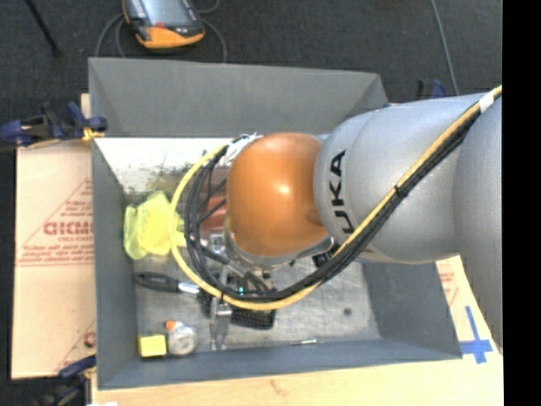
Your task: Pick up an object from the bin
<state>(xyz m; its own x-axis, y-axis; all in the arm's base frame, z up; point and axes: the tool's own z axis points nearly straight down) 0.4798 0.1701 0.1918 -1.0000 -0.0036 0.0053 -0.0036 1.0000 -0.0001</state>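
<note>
My hand [220,321] low over lower-left floor of bin [254,100], near white roll [180,338] and yellow block [152,345]; open or closed, cannot tell.

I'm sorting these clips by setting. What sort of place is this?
Probably a robotics lab or test cell: a grey robot arm reaches into a grey metal bin of small loose things, and a handheld controller with its cable lies on the dark floor.

1. A dark, matt floor [279,15] spreads across the top of the view.
2. An orange-and-grey handheld device [163,19] with a screen lies on it.
3. A thin cable [443,41] crosses the floor at upper right.
</note>
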